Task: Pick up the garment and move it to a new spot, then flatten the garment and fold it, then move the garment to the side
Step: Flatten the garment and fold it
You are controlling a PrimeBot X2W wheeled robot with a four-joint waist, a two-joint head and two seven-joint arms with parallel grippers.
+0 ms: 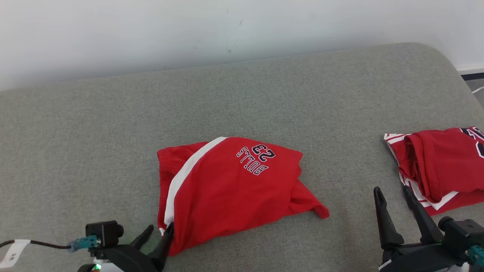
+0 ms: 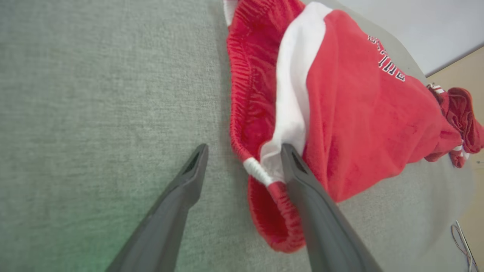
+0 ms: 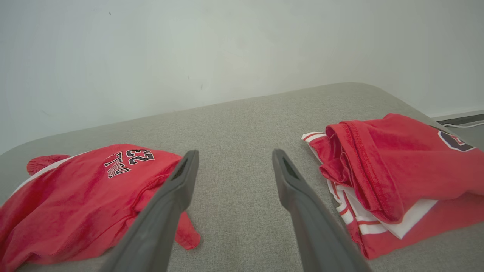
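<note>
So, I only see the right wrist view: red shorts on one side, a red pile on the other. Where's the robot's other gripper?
Observer: The left gripper is at the red shorts' near left corner, jaws open.
Operator: Has it grabbed them?
Observer: Not yet. In the left wrist view the end of the elastic waistband sits between the open jaws, unpinched.
Operator: Touching at all?
Observer: One finger lies against the end of the white stripe; the other is over bare grey cushion.
</note>
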